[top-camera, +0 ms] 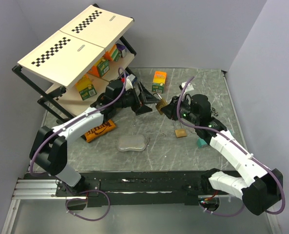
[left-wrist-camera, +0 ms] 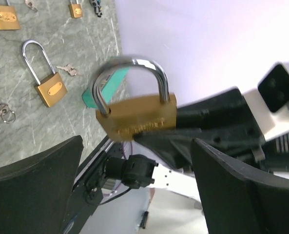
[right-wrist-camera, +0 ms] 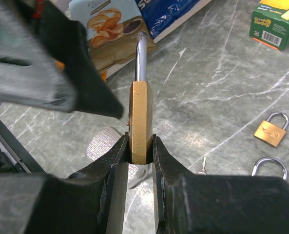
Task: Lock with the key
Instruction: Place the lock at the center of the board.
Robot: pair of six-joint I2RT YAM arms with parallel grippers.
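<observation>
Right fingers [right-wrist-camera: 127,151] clamp the brass padlock [right-wrist-camera: 140,122] by its flat faces, raised above the centre of the worktop [top-camera: 163,156]; left fingers [top-camera: 144,101] gape wide at its 9 o'clock, empty, while the keys [left-wrist-camera: 68,70] lie on the worktop. Risk for you: the grip sits low on the body, likely covering the keyhole, and a sideways push could twist the lock loose. Open room lies toward 6 o'clock; the shelf rack [top-camera: 76,73] crowds 10 o'clock.

Right end effector [right-wrist-camera: 141,151] clamps brass padlock [right-wrist-camera: 141,119] edge-on, shackle up.
</observation>
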